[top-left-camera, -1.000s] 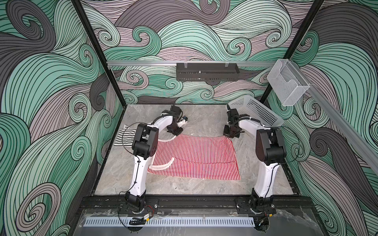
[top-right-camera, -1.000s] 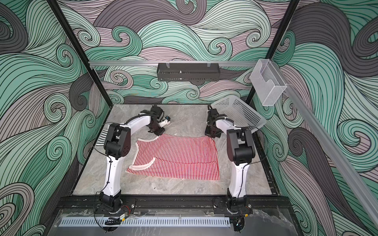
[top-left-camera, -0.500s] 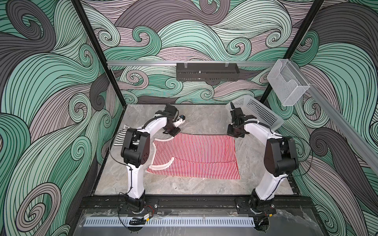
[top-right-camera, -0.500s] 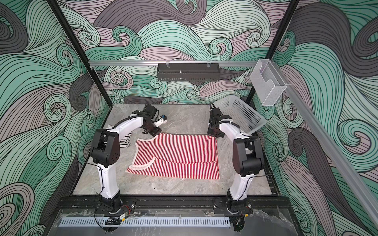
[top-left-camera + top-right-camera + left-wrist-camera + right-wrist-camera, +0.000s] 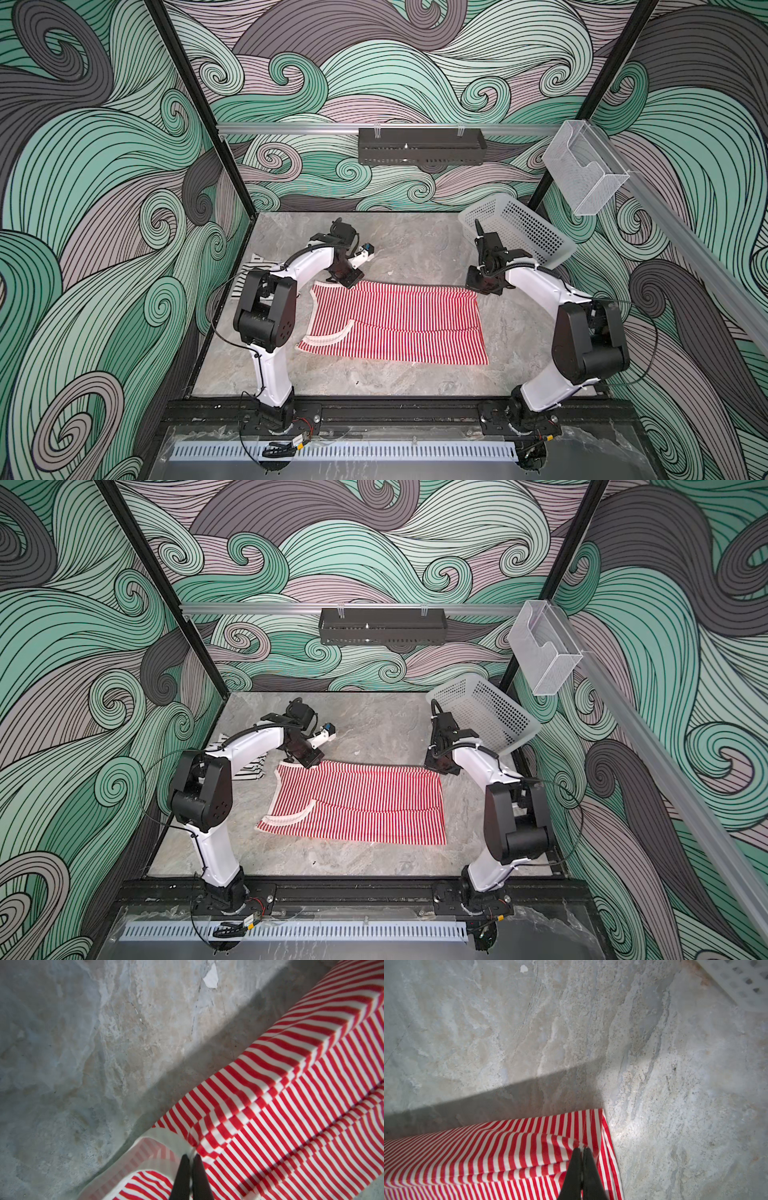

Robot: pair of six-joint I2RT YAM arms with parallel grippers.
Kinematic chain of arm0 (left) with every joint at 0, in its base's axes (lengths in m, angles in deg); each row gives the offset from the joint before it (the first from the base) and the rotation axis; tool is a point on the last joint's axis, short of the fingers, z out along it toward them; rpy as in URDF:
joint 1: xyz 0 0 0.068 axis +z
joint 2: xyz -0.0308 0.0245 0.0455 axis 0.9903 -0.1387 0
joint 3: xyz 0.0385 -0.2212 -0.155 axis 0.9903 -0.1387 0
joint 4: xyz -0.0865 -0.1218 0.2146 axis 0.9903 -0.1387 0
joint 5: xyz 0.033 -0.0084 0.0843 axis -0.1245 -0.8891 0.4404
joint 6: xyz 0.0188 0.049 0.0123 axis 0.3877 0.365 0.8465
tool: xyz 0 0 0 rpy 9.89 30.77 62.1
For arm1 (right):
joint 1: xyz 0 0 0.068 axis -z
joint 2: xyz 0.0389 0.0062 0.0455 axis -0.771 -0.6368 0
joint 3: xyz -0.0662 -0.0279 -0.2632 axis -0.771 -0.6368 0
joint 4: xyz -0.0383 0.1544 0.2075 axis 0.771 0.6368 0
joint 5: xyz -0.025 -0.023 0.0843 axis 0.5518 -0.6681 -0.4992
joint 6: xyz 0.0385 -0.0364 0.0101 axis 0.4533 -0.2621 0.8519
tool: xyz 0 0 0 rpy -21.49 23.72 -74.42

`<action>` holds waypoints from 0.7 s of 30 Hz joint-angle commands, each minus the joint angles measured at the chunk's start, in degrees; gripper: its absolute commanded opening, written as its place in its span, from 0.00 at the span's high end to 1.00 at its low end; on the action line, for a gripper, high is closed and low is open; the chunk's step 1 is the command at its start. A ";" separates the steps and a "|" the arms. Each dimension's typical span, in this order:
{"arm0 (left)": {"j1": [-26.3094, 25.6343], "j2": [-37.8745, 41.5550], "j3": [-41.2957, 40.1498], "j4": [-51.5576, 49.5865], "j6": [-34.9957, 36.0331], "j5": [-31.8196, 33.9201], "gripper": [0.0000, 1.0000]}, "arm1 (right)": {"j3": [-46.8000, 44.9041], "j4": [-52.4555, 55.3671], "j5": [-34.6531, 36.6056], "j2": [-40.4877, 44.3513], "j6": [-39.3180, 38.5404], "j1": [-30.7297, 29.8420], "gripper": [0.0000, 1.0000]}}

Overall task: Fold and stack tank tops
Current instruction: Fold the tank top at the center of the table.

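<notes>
The red-and-white tank top (image 5: 395,324) (image 5: 357,804) lies spread mid-table, cream-trimmed neckline and straps toward the left. My left gripper (image 5: 348,279) (image 5: 190,1156) is shut on its far left corner, pinching the cream trim (image 5: 166,1142). At the far right corner, my right gripper (image 5: 484,286) (image 5: 581,1149) is shut on the hem (image 5: 600,1126). The far edge between them is raised a little and casts a shadow on the table. The black-and-white tank top (image 5: 259,266) (image 5: 249,766) lies at the left, mostly hidden behind my left arm.
A white perforated basket (image 5: 528,237) (image 5: 490,717) leans in the far right corner, just behind the right wrist. A black tray (image 5: 419,145) and a clear bin (image 5: 582,166) hang on the rails. Patterned walls close in left, right and behind.
Both elbows have swung outward and toward the front. The grippers are now both shut on the red top's far corners, shifting slightly with its far edge.
</notes>
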 commanded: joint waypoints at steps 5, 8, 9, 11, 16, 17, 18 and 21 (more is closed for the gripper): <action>-0.09 5.36 -4.48 -1.39 1.29 -1.74 1.00 | -5.10 0.02 -2.46 3.72 1.12 0.29 1.00; -0.49 5.59 -5.89 -2.22 1.11 -2.20 1.00 | -7.23 -0.56 -3.15 3.94 1.48 0.24 1.00; -0.70 5.85 -6.54 -2.14 1.16 -2.44 1.00 | -7.75 -0.57 -3.14 4.14 1.59 0.27 1.00; -1.24 6.50 -8.06 -1.87 1.24 -2.77 1.00 | -9.03 -0.61 -2.93 4.86 1.78 0.22 1.00; -2.45 6.85 -10.16 -2.40 0.61 -2.24 1.00 | -12.01 -0.76 -2.44 6.97 2.39 0.33 1.00; -2.59 6.98 -10.60 -2.40 0.46 -2.24 1.00 | -12.38 -0.89 -2.52 7.09 2.54 0.38 1.00; -2.74 7.32 -11.21 -2.31 0.41 -2.39 1.00 | -12.83 -1.30 -2.58 7.28 2.79 0.37 1.00; -3.21 8.56 -12.82 -2.43 0.41 -2.76 1.00 | -13.85 -1.81 -2.58 7.41 3.09 0.48 1.00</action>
